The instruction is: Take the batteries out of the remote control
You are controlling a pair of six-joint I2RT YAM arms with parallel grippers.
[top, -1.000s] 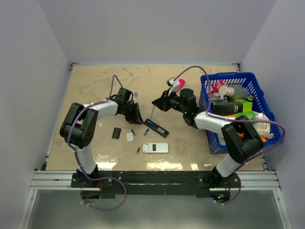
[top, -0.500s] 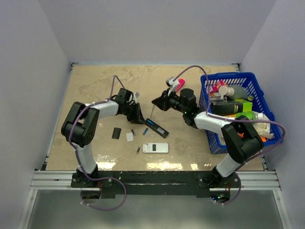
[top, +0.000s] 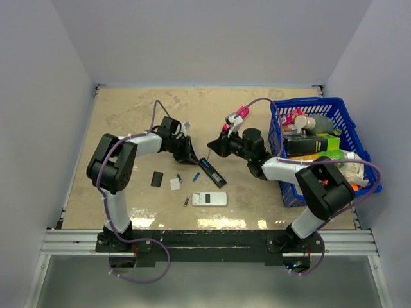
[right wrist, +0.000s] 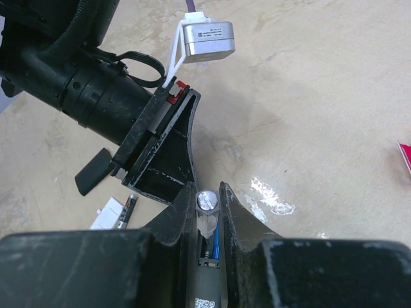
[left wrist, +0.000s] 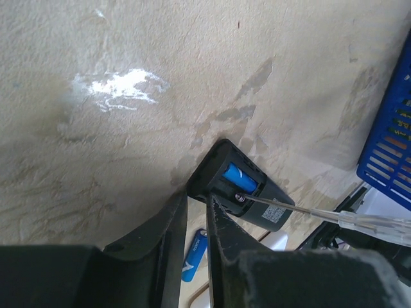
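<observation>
Top view, black remote (top: 212,172): flat on the tabletop (top: 128,122). Long axis runs diagonally, far-left to near-right. Both pincers meet at its far end.
Top view, loose cells: one blue battery (top: 195,174) lies just left of the black remote. A greyish battery (top: 187,201) lies beside the white remote (top: 209,199). Both are on their sides.
Left wrist, seated battery (left wrist: 239,174): blue, in the open bay at the remote's end, its long axis in line with the remote's.
Left wrist, left pincer (left wrist: 196,200): jaws parted by a narrow slit with the corner of the remote's end between them. The tips are at the remote's end, probably bracing it.
Left wrist, screwdriver (left wrist: 289,206): thin shaft, tip down at the end of the seated battery.
Right wrist, right pincer (right wrist: 207,189): clamped tight on the screwdriver.
Handling (judged): the cell looks light, rigid and smooth-jacketed, so it should roll easily. It is likely spring-loaded in the bay.
Hold point (judged): across the middle of the barrel, once one end is levered up.
</observation>
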